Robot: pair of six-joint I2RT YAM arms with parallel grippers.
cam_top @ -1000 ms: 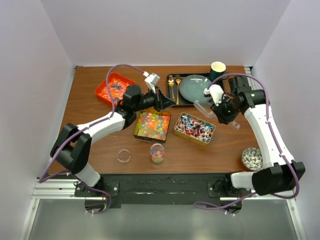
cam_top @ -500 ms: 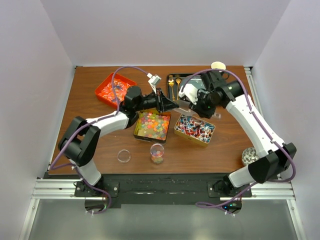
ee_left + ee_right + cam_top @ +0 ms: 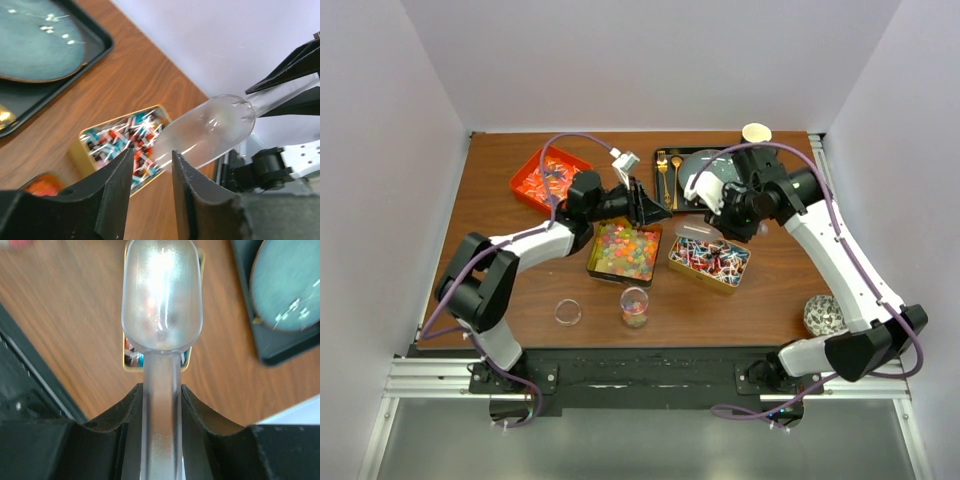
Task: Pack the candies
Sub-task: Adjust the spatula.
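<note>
Right arm (image 3: pixel 840 260) reaches inward over brown wood worktop (image 3: pixel 505 270); right gripper (image 3: pixel 161 397) clamped on clear scoop (image 3: pixel 162 305) handle, bowl above wrapped candies (image 3: pixel 712 258) in gold tin (image 3: pixel 705 278). Left arm (image 3: pixel 525 245) stretched out level; left gripper (image 3: pixel 151 155) narrowly parted, empty, at far edge of gummy candies (image 3: pixel 623 250) in second tin (image 3: pixel 620 280). White walls (image 3: pixel 650 60). Only wrist views show finger spacing.

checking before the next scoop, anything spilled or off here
Nothing stands out. The gummy candies and wrapped candies sit inside their gold tins, with none loose on the table. The right gripper holds the clear scoop over the wrapped ones.
</note>
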